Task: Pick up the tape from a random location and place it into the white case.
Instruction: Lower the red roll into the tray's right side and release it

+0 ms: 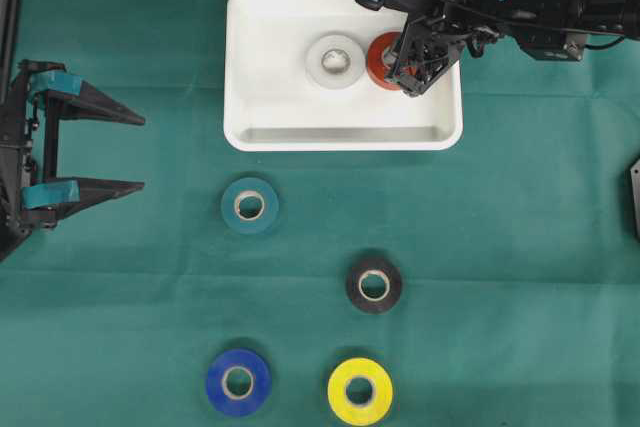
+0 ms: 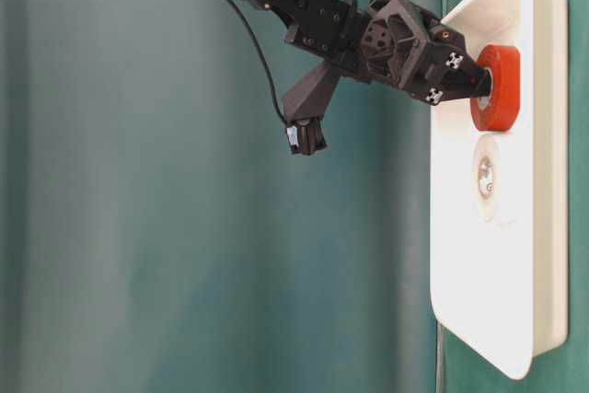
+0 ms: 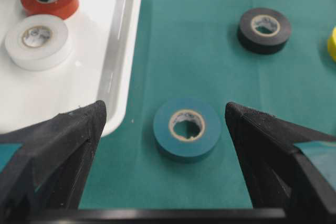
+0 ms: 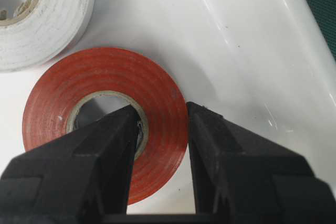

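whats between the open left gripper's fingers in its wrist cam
The teal tape roll lies flat on the green cloth, centred in the left gripper gap, untouched. This shows in the left wrist view.

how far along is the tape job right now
Done: a white roll lies in the white case. In hand: the right pincer is shut on the red roll inside the case, unreleased. Left: teal, black, blue, yellow rolls on the cloth.

A robotics lab setup: green cloth [image 1: 500, 247] covering the counter, a matching green backdrop [image 2: 138, 227], two fixed robot arms
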Controlling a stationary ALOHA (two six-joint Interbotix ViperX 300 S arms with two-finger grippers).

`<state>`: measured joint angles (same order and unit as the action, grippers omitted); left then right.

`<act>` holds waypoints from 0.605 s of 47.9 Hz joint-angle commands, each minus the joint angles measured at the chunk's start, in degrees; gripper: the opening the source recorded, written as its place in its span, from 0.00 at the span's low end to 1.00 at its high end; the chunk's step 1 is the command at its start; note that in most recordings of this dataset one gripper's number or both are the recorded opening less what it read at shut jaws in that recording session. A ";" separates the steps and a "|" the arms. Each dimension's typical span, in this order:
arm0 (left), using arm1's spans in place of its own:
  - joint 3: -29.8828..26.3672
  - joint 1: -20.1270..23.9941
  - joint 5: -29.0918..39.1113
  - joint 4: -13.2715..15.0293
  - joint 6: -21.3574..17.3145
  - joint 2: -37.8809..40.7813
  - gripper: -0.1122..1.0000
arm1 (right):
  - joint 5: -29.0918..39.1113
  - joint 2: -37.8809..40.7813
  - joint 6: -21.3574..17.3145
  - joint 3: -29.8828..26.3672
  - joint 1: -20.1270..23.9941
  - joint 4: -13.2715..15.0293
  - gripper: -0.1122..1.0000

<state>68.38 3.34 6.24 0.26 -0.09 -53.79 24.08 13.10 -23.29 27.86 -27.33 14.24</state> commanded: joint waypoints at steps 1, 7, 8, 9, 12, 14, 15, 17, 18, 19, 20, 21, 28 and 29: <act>-1.05 0.18 -0.79 0.00 0.00 0.35 0.96 | 0.70 -1.58 0.09 -0.62 -0.26 0.00 0.38; -1.14 0.09 -0.79 0.00 0.00 0.35 0.96 | 1.41 -2.90 0.18 -0.53 -0.35 0.00 0.38; -1.14 0.18 -0.79 0.00 0.00 0.35 0.96 | 1.41 -3.16 0.09 -0.62 -0.35 0.00 0.38; -1.05 0.18 -0.88 0.00 0.00 0.35 0.96 | 1.41 -3.43 0.09 -0.62 -0.26 0.00 0.38; -1.05 0.18 -0.88 0.00 0.00 0.35 0.96 | 1.49 -4.31 0.26 -0.53 -0.26 0.00 0.49; -1.05 0.18 -0.88 0.00 0.00 0.35 0.96 | 1.41 -4.83 0.44 -0.53 -0.09 0.18 0.60; -1.05 0.18 -0.88 0.00 0.00 0.35 0.96 | 1.49 -5.10 0.62 -0.62 -0.09 0.18 0.65; -1.14 0.18 -0.88 0.00 0.00 0.44 0.96 | 1.41 -5.89 0.62 -0.62 0.00 0.44 0.76; -1.14 0.18 -0.79 0.00 0.00 0.44 0.96 | 1.49 -6.33 0.62 -0.62 0.09 0.53 0.80; -1.05 0.18 -0.79 0.00 0.00 0.44 0.96 | 1.49 -6.86 0.62 -0.62 0.09 0.53 0.84; -1.05 0.18 -0.88 0.00 0.00 0.44 0.96 | 1.67 -7.38 0.62 -0.62 0.09 0.53 0.88; -1.05 0.18 -0.79 0.00 0.00 0.44 0.96 | 1.85 -8.00 0.62 -0.70 0.09 0.53 0.90; -1.05 0.18 -0.79 0.00 0.00 0.44 0.96 | 3.87 -13.10 0.88 -1.67 0.09 0.70 0.90; -1.14 0.18 -0.88 0.00 0.00 0.44 0.96 | 4.22 -13.89 0.97 -1.85 0.09 0.88 0.90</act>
<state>68.29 3.34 5.89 0.35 -0.09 -53.79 27.51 3.34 -22.50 27.69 -27.42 14.68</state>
